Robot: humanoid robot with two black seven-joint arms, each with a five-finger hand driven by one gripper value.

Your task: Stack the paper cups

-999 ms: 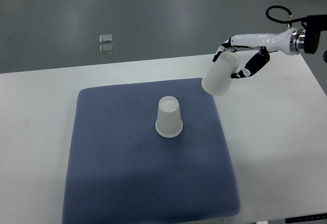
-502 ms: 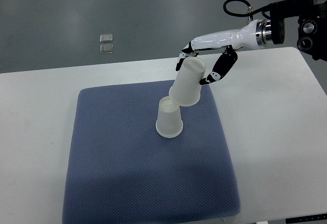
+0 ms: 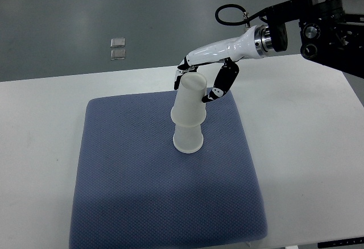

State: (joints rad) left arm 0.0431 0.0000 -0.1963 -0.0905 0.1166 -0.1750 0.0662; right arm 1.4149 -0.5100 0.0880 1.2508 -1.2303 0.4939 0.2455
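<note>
Paper cup [image 3: 190, 102], upside down, sits partly over a second upturned cup [image 3: 187, 138] at the middle of the blue mat [image 3: 125, 169]. Reaching in from two o'clock, the right hand [image 3: 200, 84] grips the upper cup's top end with curled fingers.

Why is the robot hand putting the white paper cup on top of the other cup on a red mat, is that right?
Nearly right, but the mat isn't red. The top view shows a blue fabric mat. The right robot hand does hold an upside-down white paper cup over the other upside-down white paper cup standing on it.
</note>
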